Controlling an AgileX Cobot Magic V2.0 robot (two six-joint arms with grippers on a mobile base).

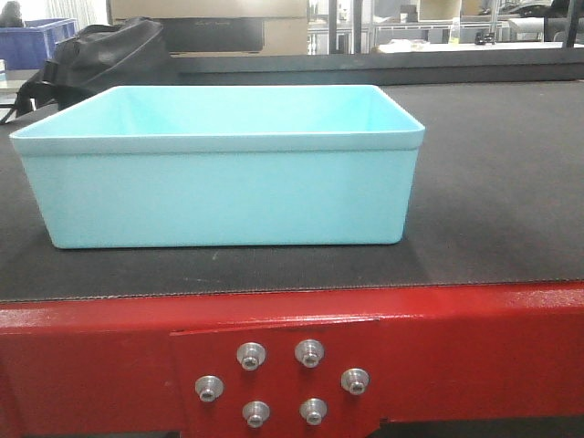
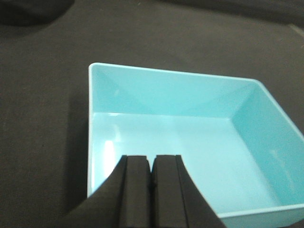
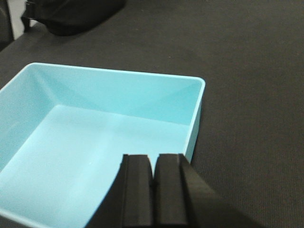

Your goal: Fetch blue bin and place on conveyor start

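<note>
Left tool (image 2: 152,178) closed above blue bin (image 1: 219,164); no writing.

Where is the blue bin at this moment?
In the front view, the blue bin sits left of centre on the dark conveyor belt, just behind the red frame.

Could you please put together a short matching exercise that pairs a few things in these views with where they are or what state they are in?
Things:
1. blue bin
2. silver bolts
3. black bag
4. left gripper

Places or states:
A. jaws closed together, above the open tub
B. resting upright and empty on the dark belt
C. on the belt behind the tub, far left in the front view
D. set in a ring on the red frame below the belt

Pairs: 1-B, 2-D, 3-C, 4-A

The right gripper looks shut as well.
</note>
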